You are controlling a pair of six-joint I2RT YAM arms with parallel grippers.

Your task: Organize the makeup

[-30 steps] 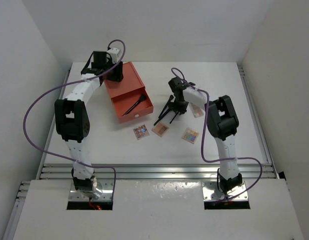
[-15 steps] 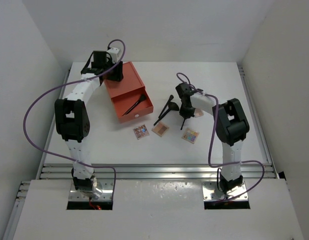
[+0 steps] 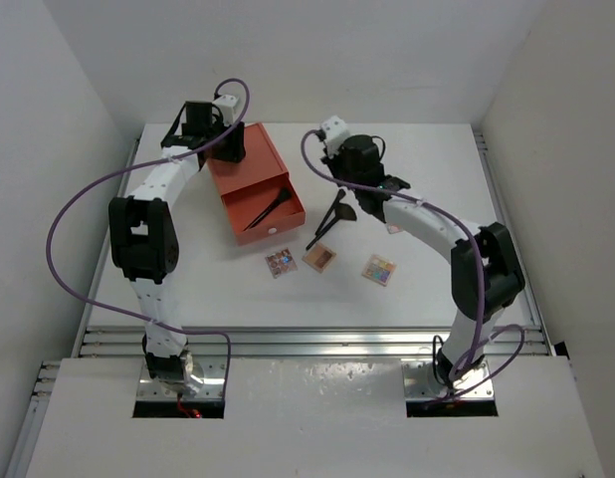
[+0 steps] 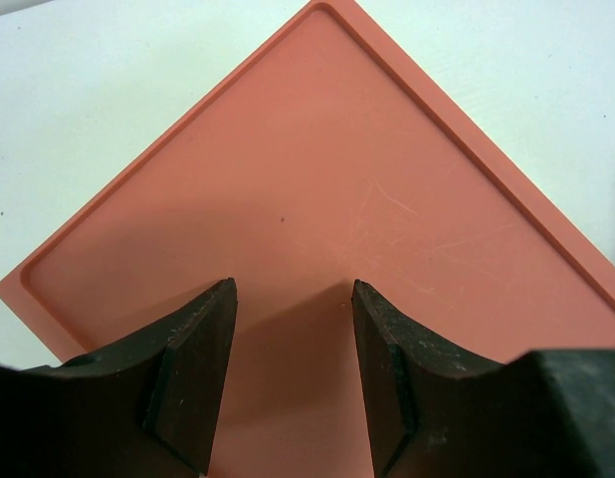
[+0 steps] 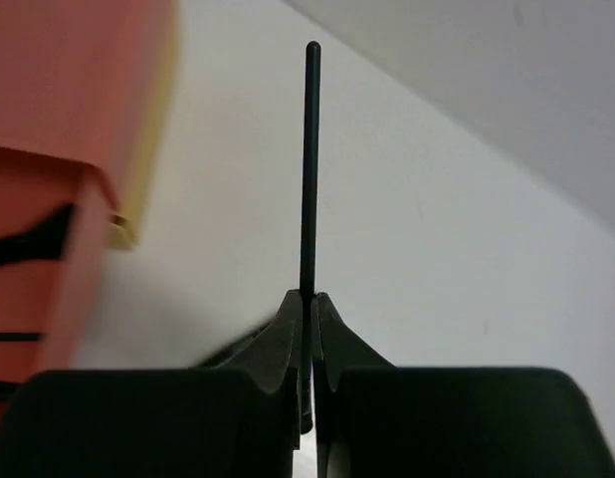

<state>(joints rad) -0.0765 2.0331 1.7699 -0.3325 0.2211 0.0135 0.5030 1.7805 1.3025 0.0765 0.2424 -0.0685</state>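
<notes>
Across the white tabletop [image 3: 188,289], the orange plastic drawer box [image 3: 250,169] sits upper centre-left, with the left hand [image 4: 288,373] spread open over its lid. Near its right side, the right hand [image 5: 307,304] pinches a thin black makeup brush [image 5: 309,169], handle pointing straight ahead. The open drawer [image 3: 243,204] lies to the hand's left.

The scene is lit evenly and brightly from overhead; only soft, faint shadows are cast beside the drawer box [image 3: 256,189]. On the box's lid a darker shadow is thrown beneath the left gripper [image 4: 293,289]. In the right wrist view the box is blurred, while the brush [image 5: 309,169] is rendered sharp.
</notes>
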